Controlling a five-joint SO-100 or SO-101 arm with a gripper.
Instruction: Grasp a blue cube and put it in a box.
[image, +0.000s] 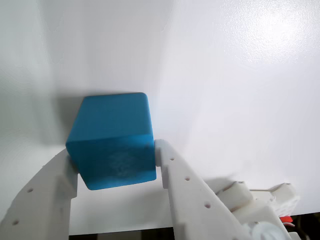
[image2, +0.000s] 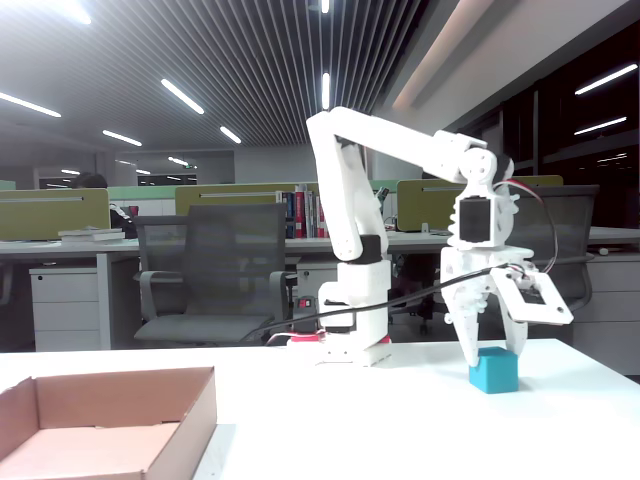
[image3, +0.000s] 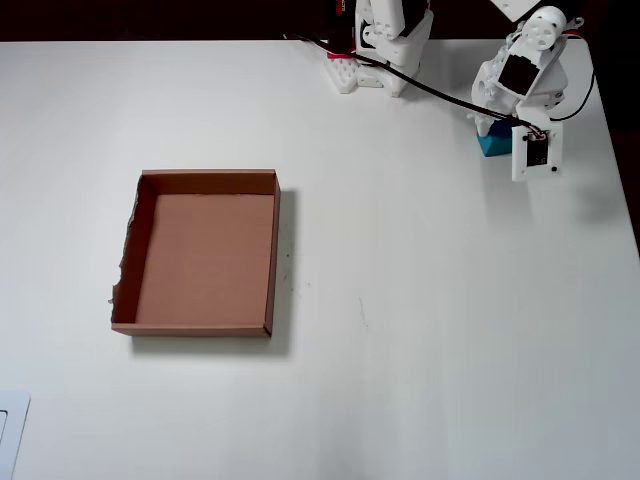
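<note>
The blue cube (image: 112, 142) rests on the white table at the far right, near the arm's base; it shows in the fixed view (image2: 494, 372) and partly under the wrist in the overhead view (image3: 487, 147). My gripper (image: 115, 160) points down over it, with one finger pressed against each side of the cube. It also shows in the fixed view (image2: 492, 345). The cube still sits on the table. The brown cardboard box (image3: 272, 250) lies open and empty far to the left, and at the lower left in the fixed view (image2: 200, 400).
The arm's base (image3: 375, 60) stands at the table's far edge, with a black cable running to the wrist. The table's right edge (image3: 625, 200) is close to the cube. Office chairs and desks stand behind the table.
</note>
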